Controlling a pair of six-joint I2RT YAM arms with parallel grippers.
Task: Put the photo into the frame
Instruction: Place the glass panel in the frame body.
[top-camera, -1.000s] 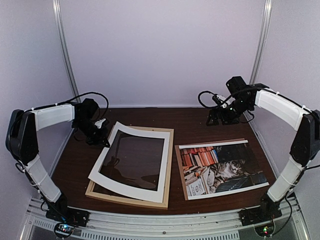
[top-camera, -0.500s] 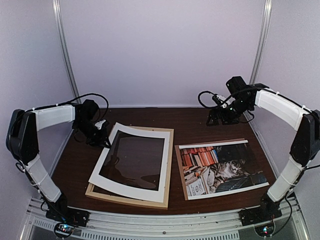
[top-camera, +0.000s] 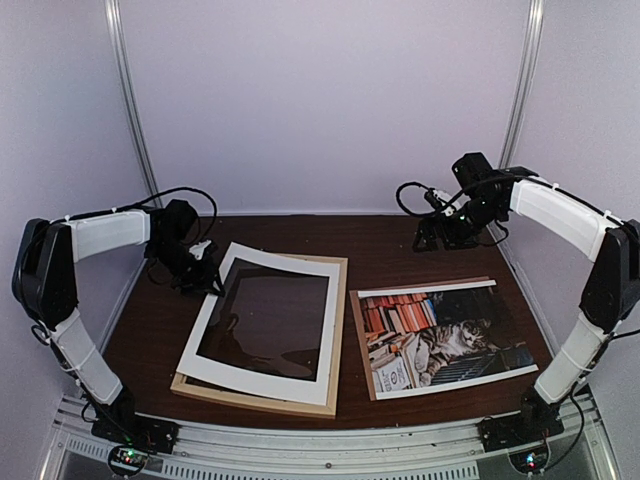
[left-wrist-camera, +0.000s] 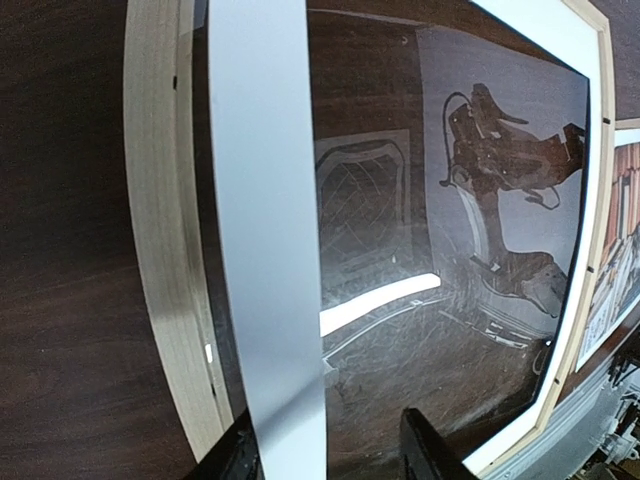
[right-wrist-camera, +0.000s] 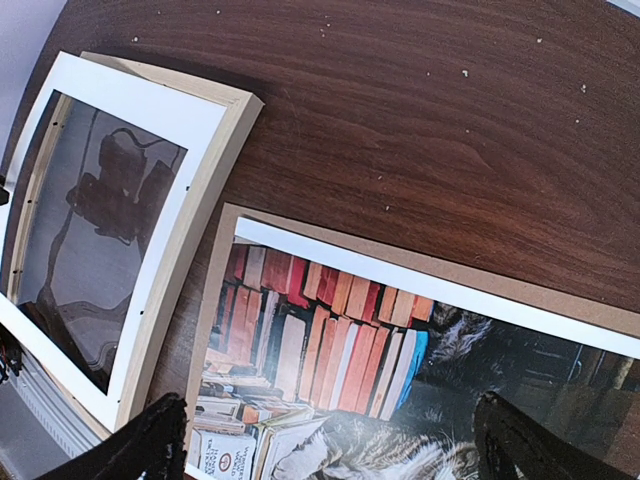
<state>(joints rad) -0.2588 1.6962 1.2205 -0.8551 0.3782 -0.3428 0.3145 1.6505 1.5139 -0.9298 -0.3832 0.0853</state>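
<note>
The photo (top-camera: 445, 340) of a cat and red-orange books lies face up on a brown backing board (top-camera: 356, 330) at the right; it also shows in the right wrist view (right-wrist-camera: 400, 360). The pale wood frame (top-camera: 215, 384) lies flat at left-centre with glossy glazing inside. A white mat border (top-camera: 205, 320) lies askew over it. My left gripper (top-camera: 203, 266) is at the mat's far-left edge. In the left wrist view its jaws (left-wrist-camera: 330, 455) stand apart, with the raised mat strip (left-wrist-camera: 265, 250) beside the left finger. My right gripper (top-camera: 430, 238) hovers open and empty at the back right.
The table is dark brown wood, boxed in by pale walls at the back and both sides. A metal rail with the arm bases runs along the near edge. The frame's right rail (right-wrist-camera: 200, 210) lies close beside the backing board's left edge (right-wrist-camera: 215, 300).
The white mat has shifted slightly over the frame, and my left gripper has nudged a little at its far-left edge. The right arm, photo and backing board have not moved.
</note>
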